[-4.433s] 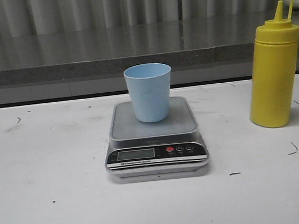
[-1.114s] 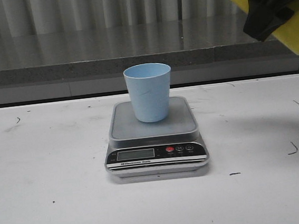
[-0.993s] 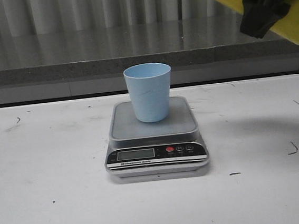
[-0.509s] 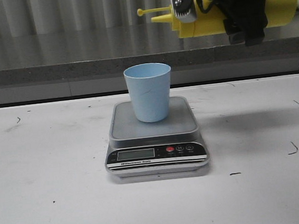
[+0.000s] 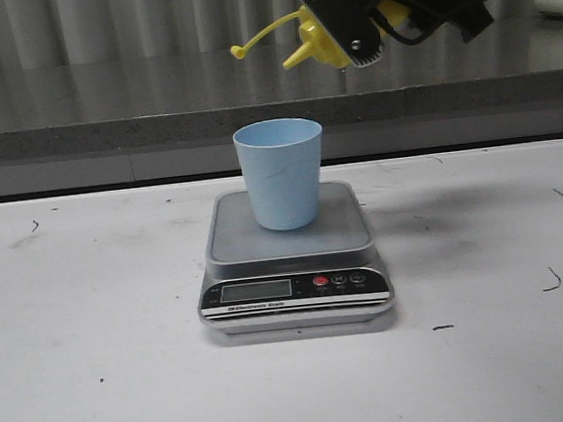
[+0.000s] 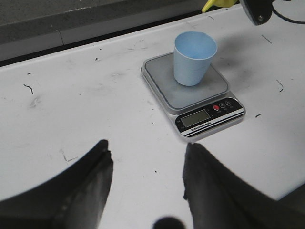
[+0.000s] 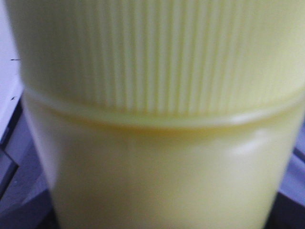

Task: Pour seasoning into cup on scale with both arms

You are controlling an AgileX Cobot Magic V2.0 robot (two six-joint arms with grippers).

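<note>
The pale blue cup [image 5: 281,173] stands upright on the steel scale [image 5: 353,226] at the table's middle; both also show in the left wrist view, cup [image 6: 194,57] and scale [image 6: 162,78]. My right gripper [image 5: 382,7] is shut on the yellow seasoning bottle [image 5: 313,45], held tipped above and right of the cup, nozzle pointing down-left, tethered cap sticking out left. The bottle [image 7: 152,114] fills the right wrist view. My left gripper [image 6: 145,162] is open and empty above the table, left of and nearer than the scale.
A grey ledge [image 5: 104,128] runs along the back of the white table [image 5: 92,319]. The table has small dark scuff marks. The scale's black panel [image 5: 294,288] with its red button faces front.
The bottle was lifted from the table's right side, swung left and tipped over; in the last half second its nozzle dropped lower and moved left toward the cup. The cup and scale have not moved.
</note>
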